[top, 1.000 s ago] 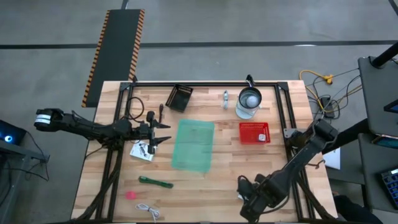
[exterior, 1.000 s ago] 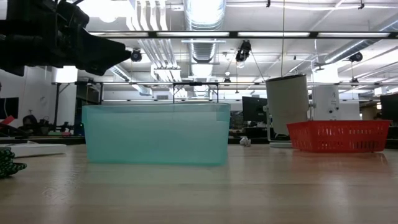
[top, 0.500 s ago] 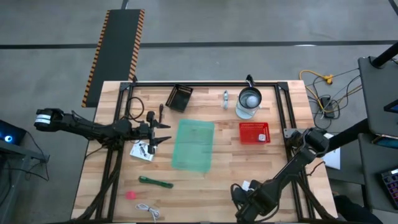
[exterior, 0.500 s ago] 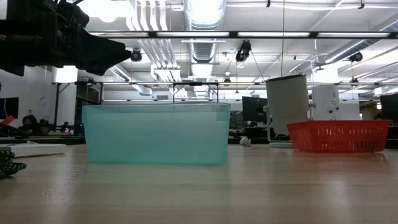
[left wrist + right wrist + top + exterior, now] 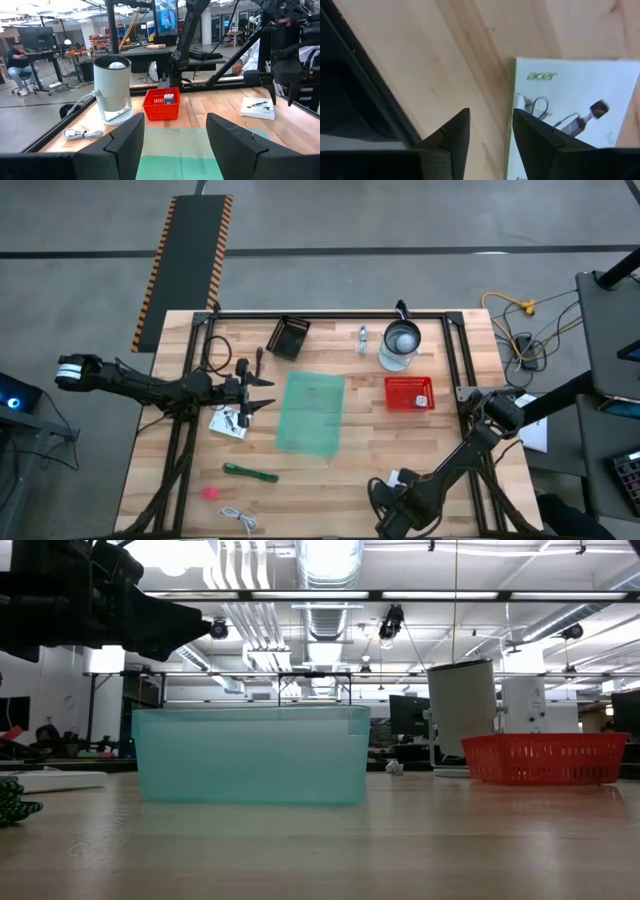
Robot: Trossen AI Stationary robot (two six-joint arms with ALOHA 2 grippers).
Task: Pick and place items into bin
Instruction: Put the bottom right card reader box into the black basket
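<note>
White printed paper packet (image 5: 575, 115) lies flat at the counter's (image 5: 350, 475) five o'clock, not yet straddled or gripped by the parted right gripper (image 5: 490, 132); closing is judged next. Parted, empty, the left gripper (image 5: 262, 393) is parked at nine o'clock beside the translucent green plastic bin (image 5: 311, 413).

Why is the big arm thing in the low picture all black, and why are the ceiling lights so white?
In the low view, bright ceiling lights glare behind the left arm, leaving it a dark silhouette; the teal bin stays clear. In the high view, lighting is even.
</note>
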